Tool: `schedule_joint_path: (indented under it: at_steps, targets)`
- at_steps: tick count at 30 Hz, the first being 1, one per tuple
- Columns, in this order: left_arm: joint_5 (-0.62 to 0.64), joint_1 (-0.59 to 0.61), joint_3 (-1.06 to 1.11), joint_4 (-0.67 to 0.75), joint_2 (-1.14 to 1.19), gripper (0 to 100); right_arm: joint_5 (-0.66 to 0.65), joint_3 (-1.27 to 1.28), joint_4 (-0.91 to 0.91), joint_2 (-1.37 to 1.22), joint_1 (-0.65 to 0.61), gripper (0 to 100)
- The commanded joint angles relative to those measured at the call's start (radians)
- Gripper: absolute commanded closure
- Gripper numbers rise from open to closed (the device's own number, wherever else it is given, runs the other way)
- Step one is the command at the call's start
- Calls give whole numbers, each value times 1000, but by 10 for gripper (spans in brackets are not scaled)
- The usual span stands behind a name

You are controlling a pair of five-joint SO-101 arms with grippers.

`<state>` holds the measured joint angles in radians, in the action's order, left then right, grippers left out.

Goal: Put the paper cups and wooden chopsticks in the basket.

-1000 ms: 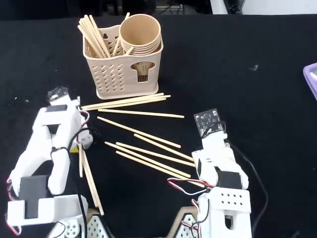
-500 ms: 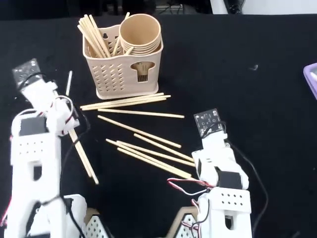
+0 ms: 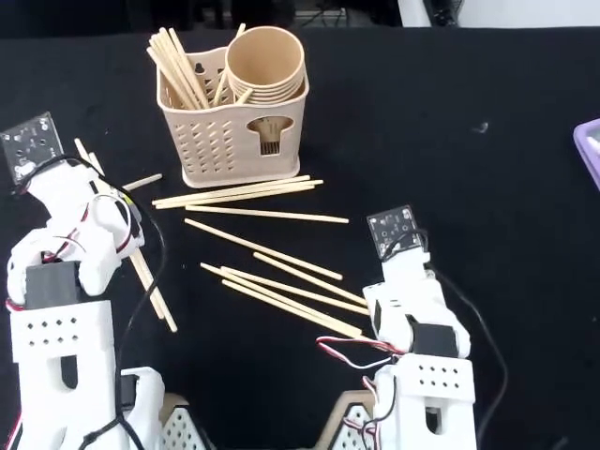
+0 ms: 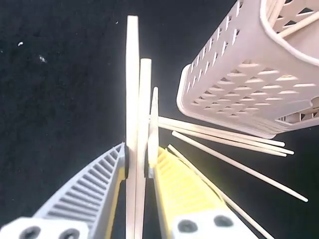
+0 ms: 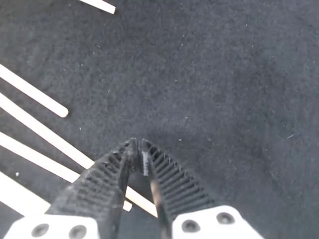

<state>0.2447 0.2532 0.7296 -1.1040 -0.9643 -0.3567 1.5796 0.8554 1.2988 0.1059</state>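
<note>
Chopsticks point(image 4: 132, 89), a small bundle, three as far as I can tell, are pinched tight in the left gripper point(image 4: 139, 159) at 9 o'clock on the table point(image 3: 487, 206). They're gripped partway along, I'd guess so the free ends can tip into the basket. Basket point(image 3: 234, 145) sits at 12 o'clock with the paper cups point(image 3: 266, 58) stacked inside. Loose chopsticks point(image 3: 281, 281) fan from centre toward 6 o'clock. Right gripper point(image 5: 135, 148) is closed on nothing, parked low beside them, out of my way.

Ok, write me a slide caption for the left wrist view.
Left gripper shut on a bundle of wooden chopsticks, the basket nearby and loose chopsticks on the black table.
</note>
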Motion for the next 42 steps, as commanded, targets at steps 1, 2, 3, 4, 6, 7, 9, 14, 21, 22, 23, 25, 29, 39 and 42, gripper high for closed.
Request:
schedule_joint_path:
  at_steps: [1, 2, 3, 4, 6, 7, 9, 14, 21, 22, 23, 25, 29, 39, 42]
  targets:
    - [-5, 2, -90, -3, -23, 968, 5, -2, -21, 30, 0, 986]
    - [-5, 2, -114, -5, -23, 968, 5, -2, -21, 30, 0, 986]
    - [-8, 2, -139, -6, -23, 968, 5, -1, -23, 30, 0, 986]
    - [-9, 1, -166, -21, -23, 965, 5, 2, -26, 30, 0, 986]
    - [-12, -25, -236, -78, -23, 964, 5, 4, -26, 30, 0, 986]
    - [-15, -45, -272, -110, -21, 964, 5, 4, -26, 30, 0, 986]
    - [-40, -84, -335, -166, -21, 967, 5, 4, -26, 30, 0, 986]
    - [-89, -113, -458, -192, -21, 967, 5, 5, -26, 30, 0, 986]
    - [-123, -122, -490, -52, -21, 969, 5, 5, -26, 30, 0, 986]
    - [-123, -122, -478, -3, -21, 969, 5, 5, -26, 30, 0, 986]
    - [-123, -122, -466, 48, -21, 969, 5, 5, -26, 30, 0, 986]
    - [-123, -122, -444, 157, -21, 969, 5, 5, -26, 30, 0, 986]
    - [-123, -139, -407, 407, -21, 969, 5, 5, -28, 30, 0, 986]
    - [-126, -243, -392, 746, -9, 969, 5, 7, -28, 30, 0, 986]
    - [-127, -251, -390, 833, 12, 969, 5, 7, -28, 30, 0, 986]
